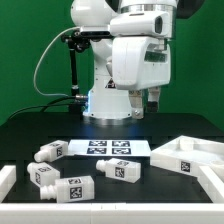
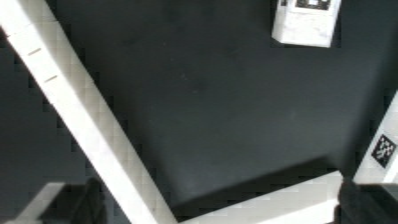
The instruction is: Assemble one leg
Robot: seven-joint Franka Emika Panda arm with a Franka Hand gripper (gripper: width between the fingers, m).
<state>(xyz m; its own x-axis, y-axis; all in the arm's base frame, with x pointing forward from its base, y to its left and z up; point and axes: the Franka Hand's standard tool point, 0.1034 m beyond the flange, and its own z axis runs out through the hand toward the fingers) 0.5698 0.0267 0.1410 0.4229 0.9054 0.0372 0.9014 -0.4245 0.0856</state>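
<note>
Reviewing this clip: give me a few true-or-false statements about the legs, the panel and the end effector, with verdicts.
1. Four legs lie on the table. True.
2. The end effector grips a leg. False: it hangs open and empty above the table.
3. The panel sits at the exterior view's left. False: it sits at the exterior view's right.
4. The marker board lies flat on the table. True.

White tagged legs [image 1: 74,187] — seemingly lying flat
</note>
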